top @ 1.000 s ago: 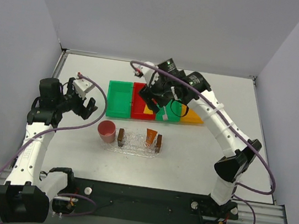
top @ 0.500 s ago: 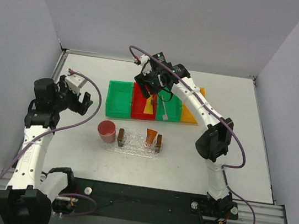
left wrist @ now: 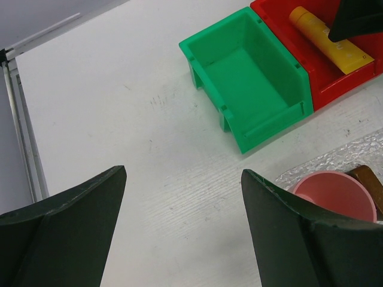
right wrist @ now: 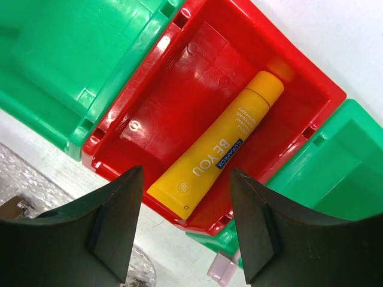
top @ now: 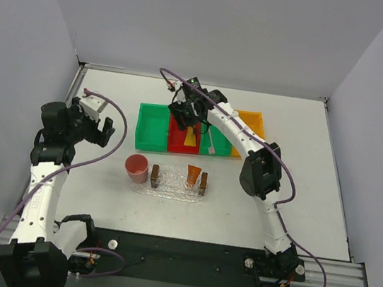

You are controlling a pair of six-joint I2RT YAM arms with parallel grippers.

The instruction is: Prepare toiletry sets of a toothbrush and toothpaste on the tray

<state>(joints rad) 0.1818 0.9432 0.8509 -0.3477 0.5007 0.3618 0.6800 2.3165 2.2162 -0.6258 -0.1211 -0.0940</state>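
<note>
**Tight red bin, open table leftward**

The yellow tube lies diagonally in the red bin, floor showing either side. A green bin stands hard against each long wall. Left of them you have open table. The pink cup stands just beside the left handle block of the tray.

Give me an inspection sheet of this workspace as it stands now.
Surface: white table; no spills seen.
Job's things: tray on a clear mat, with the orange toothpaste tube in it; yellow toothpaste tube in the red bin; toothbrush at the neighbouring green bin.
Clutter: pink cup beside the tray; empty green bin; orange bin.
Grippers: left gripper open, holding nothing; right gripper open above the yellow toothpaste tube, not gripping.
Cables: purple cables run along both arms.
Surroundings: grey walls; nothing else seen.
</note>
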